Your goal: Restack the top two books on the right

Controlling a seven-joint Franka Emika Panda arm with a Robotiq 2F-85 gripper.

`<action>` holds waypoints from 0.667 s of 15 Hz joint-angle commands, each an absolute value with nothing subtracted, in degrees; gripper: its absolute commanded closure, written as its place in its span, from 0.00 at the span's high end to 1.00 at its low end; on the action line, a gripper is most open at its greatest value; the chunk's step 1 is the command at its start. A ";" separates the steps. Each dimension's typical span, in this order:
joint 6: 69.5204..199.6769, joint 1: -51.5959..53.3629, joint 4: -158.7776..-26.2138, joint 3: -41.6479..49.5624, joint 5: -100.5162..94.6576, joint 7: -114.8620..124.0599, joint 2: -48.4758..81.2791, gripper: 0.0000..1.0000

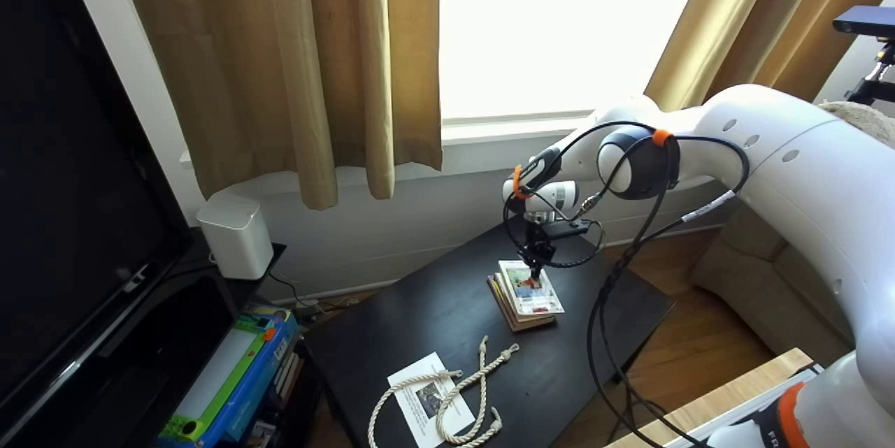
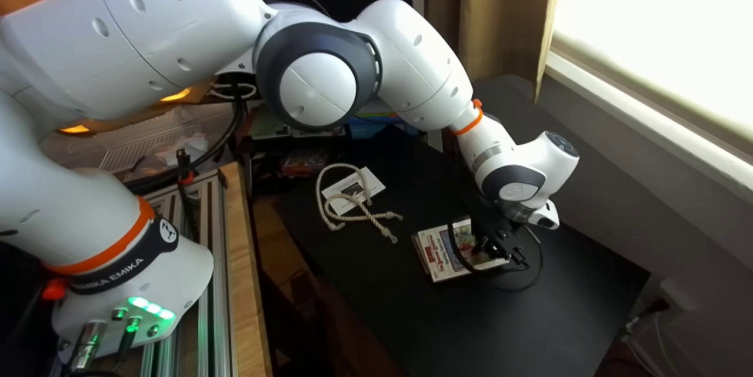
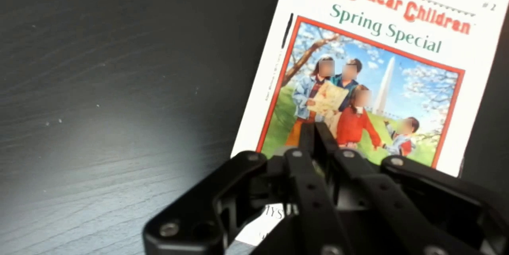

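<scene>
A stack of small books lies on the dark table. The top book (image 1: 521, 287) has a white cover with red lettering and a red-framed picture; it also shows in an exterior view (image 2: 436, 256) and large in the wrist view (image 3: 370, 48). Beneath it are further books (image 1: 528, 325), with cream and reddish-brown edges, offset a little so their edges stick out. My gripper (image 1: 535, 276) points down over the top book's cover. In the wrist view my gripper (image 3: 317, 125) has its fingertips together with nothing between them. Whether the tips touch the cover cannot be told.
A beige rope (image 1: 484, 381) lies curled partly over a white printed card (image 1: 412, 414) on the dark table (image 1: 391, 312). A white box-shaped device (image 1: 238, 238) stands near the television. A wall and window sill (image 2: 623, 115) run behind the table. Black cables hang from the arm.
</scene>
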State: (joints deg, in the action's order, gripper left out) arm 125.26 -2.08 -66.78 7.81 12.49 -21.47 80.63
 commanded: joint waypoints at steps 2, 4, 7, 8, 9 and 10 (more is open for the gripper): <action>127.68 -0.97 -71.16 10.67 9.89 -22.81 79.11 0.01; 127.65 -0.80 -71.33 11.76 8.77 -23.75 79.27 0.01; 127.51 -0.13 -71.07 13.10 6.53 -25.73 79.94 0.01; 128.10 0.00 -71.14 13.32 6.01 -26.35 80.08 0.01; 128.82 0.11 -71.38 13.39 5.64 -26.93 79.95 0.01; 130.47 0.14 -71.77 13.39 5.55 -27.39 79.79 0.01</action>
State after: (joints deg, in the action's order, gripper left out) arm 126.69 -0.99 -69.45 12.56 7.13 -25.79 80.38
